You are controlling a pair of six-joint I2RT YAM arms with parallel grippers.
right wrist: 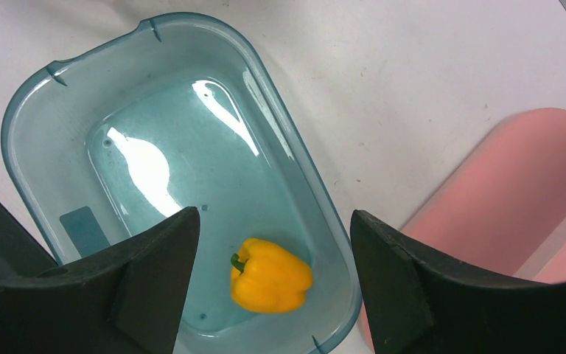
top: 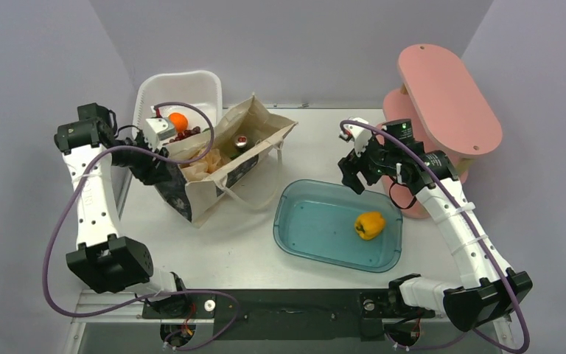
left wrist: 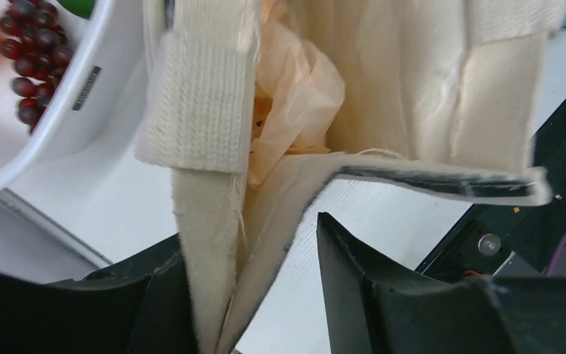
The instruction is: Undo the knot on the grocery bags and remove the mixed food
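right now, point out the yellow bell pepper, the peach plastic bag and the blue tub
yellow bell pepper (right wrist: 273,274): right wrist view, middle of its body
peach plastic bag (left wrist: 298,85): left wrist view, crinkled upper fold
blue tub (top: 317,225): top external view, bare floor

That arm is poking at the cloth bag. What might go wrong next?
The left hand straddles the rim of the cream canvas tote; pulling could topple it toward the white plastic basket alongside. The thin peach plastic bag inside might tear if snagged.
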